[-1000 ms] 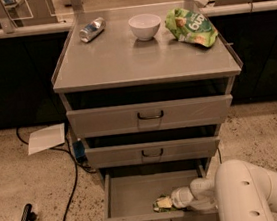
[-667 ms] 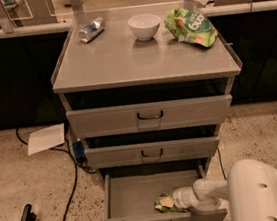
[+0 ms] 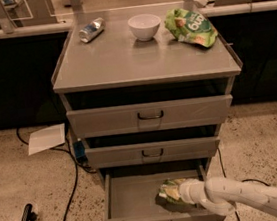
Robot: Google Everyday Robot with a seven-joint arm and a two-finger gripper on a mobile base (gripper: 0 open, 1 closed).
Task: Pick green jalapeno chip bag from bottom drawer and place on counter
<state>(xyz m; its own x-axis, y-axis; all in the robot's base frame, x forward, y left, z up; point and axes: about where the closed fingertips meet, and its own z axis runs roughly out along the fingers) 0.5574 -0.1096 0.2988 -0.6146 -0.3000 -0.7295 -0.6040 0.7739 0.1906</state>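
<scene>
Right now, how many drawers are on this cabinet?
3: top drawer under the counter, middle drawer below it, bottom drawer pulled open, with the gripper holding the green jalapeno chip bag above it.

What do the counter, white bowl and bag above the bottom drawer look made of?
The counter looks like brushed grey metal, from its dull even sheen. The white bowl is probably glazed ceramic or plastic: smooth, opaque, glossy. The green jalapeno chip bag seems crinkled foil or plastic film, its creases catching light. The gripper is holding that bag above the bottom drawer.
</scene>
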